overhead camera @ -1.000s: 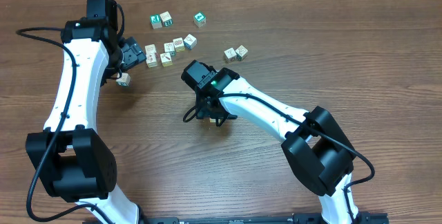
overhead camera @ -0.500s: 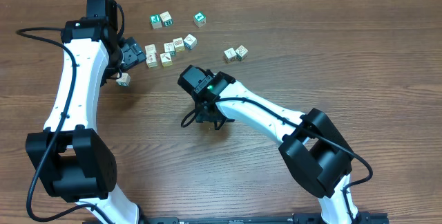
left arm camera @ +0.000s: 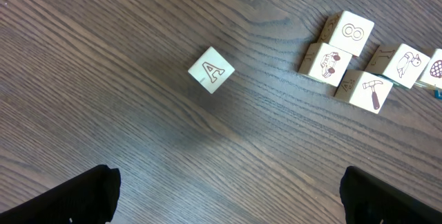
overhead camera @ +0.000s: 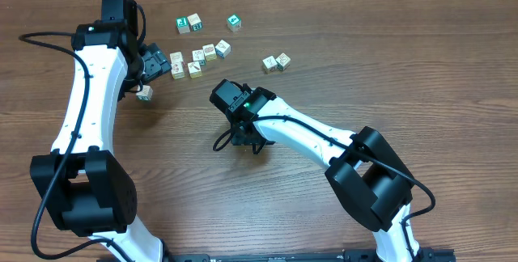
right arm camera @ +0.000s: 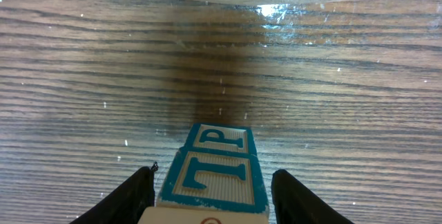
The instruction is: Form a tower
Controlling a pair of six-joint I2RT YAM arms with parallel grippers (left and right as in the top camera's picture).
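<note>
The right gripper (right arm camera: 212, 182) is drawing its fingers closer around the mid-table tower (right arm camera: 215, 156), grip uncertain, probably steadying it, while the left gripper (left arm camera: 228, 193) hangs spread wide.

One left arm (overhead camera: 85, 92), one right arm (overhead camera: 303, 128), roughly twelve loose cubes (overhead camera: 210, 50), one tower (right arm camera: 210, 174) of stacked cubes.
</note>
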